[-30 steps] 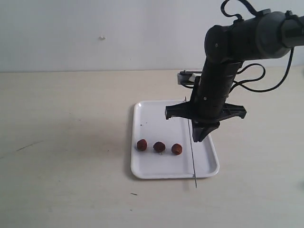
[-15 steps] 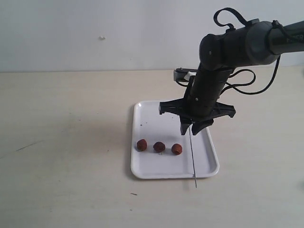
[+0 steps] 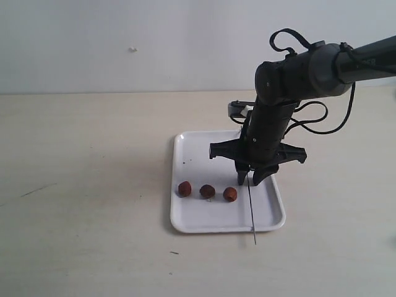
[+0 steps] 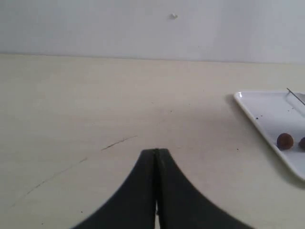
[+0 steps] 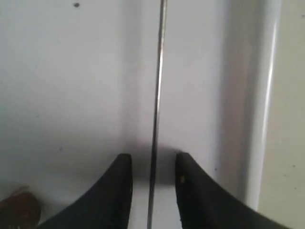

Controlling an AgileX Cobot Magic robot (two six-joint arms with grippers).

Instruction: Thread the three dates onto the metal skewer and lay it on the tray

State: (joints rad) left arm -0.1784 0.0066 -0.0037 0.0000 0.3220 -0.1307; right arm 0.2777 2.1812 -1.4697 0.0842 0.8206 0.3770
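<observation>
Right tool [image 3: 249,180] hangs part-open astride the metal skewer [image 3: 252,213], gripping nothing; it lies on the tray [image 3: 185,148], tip overhanging toward the tabletop's [image 3: 93,185] near edge. Thin, stiff, slippery, I reckon: pinch mid-shaft.

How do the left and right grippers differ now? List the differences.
The left gripper is shut; the right gripper is open. The left gripper holds nothing, while the right gripper straddles the metal skewer. The left gripper is above the table; the right gripper is above the tray. Both are black.
</observation>
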